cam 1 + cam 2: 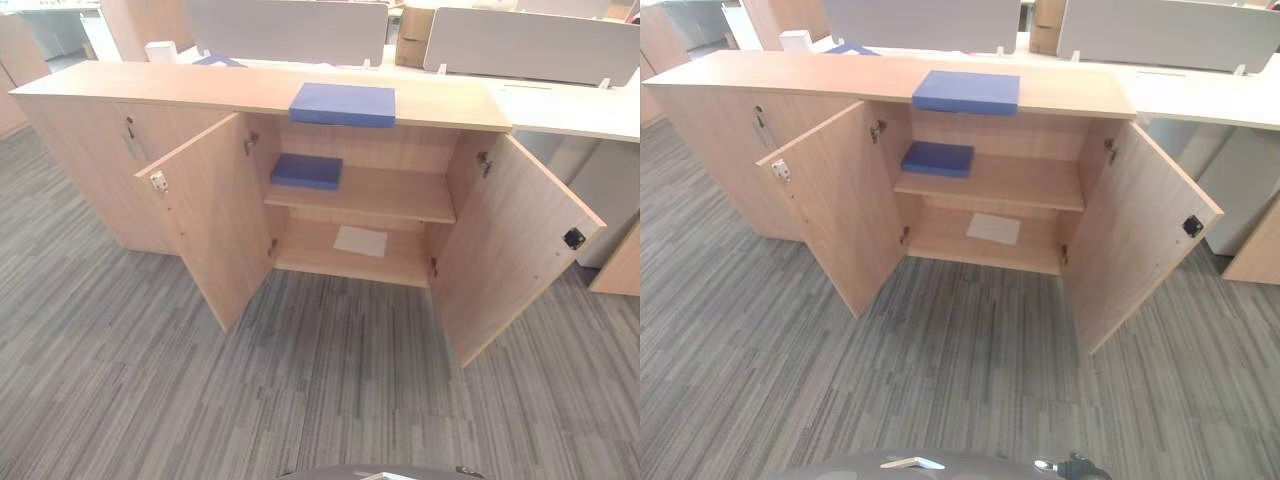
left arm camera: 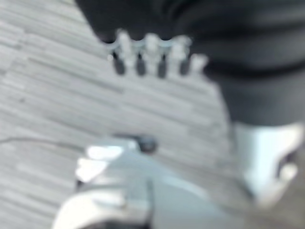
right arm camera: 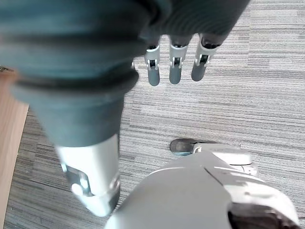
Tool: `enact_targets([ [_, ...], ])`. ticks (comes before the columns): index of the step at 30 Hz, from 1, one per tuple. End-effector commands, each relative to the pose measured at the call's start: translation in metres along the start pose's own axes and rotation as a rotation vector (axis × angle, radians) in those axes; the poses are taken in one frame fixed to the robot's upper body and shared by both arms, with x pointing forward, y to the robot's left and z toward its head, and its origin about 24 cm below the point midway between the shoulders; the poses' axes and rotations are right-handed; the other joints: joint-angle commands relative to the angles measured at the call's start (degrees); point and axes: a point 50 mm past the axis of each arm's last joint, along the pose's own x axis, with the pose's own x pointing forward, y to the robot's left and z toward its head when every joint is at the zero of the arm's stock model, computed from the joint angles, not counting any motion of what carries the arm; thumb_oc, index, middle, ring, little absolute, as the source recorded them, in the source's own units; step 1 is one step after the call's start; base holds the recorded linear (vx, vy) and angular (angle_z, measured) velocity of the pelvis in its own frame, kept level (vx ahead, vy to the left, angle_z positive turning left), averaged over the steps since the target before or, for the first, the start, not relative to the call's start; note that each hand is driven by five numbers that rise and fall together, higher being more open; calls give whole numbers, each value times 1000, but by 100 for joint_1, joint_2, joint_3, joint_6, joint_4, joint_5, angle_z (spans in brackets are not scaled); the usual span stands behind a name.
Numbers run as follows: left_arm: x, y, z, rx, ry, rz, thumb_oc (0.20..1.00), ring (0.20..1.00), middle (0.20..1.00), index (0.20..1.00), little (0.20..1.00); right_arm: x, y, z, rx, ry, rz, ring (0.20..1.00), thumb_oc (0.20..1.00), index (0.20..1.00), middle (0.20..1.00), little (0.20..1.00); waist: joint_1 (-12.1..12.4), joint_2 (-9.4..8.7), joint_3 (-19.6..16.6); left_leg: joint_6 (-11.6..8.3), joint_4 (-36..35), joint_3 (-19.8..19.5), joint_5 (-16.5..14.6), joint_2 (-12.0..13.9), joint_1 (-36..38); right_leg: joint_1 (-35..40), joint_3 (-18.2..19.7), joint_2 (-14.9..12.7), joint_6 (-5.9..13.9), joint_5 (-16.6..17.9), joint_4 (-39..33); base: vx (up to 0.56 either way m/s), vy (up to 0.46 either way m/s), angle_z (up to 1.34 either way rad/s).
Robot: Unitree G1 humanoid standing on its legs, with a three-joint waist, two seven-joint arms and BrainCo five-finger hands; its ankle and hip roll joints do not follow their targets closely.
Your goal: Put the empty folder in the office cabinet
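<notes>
A blue folder lies flat on top of the low wooden office cabinet, above its open compartment. A second blue folder rests on the left part of the upper shelf inside. On the lower shelf lies a white sheet. My left hand hangs over the grey carpet with straight fingers and holds nothing. My right hand also hangs over the carpet, fingers straight and empty. Both hands are well away from the cabinet.
Both cabinet doors stand wide open: the left door and the right door jut out over the striped carpet. A closed cabinet section adjoins at the left. Grey desk partitions stand behind.
</notes>
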Motion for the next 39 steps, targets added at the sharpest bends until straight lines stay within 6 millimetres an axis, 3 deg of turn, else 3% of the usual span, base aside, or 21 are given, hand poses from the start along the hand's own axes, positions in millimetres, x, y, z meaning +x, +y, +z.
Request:
enact_targets([
  [1,2,-2,15,-8,-8,9,1000,1000,1000,1000,1000,0,-14,27,-9,-55,-42,1000,1000,1000,1000,1000,19,11,321,472,2,245,-327,-600,79,86,-288,332,119,78,12,0,0,0],
  [39,2,-6,17,-48,-3,-19,1000,1000,1000,1000,1000,0,-6,37,-38,-109,25,1000,1000,1000,1000,1000,-24,37,388,457,2,286,-305,-579,99,103,-283,339,89,69,12,0,0,0],
])
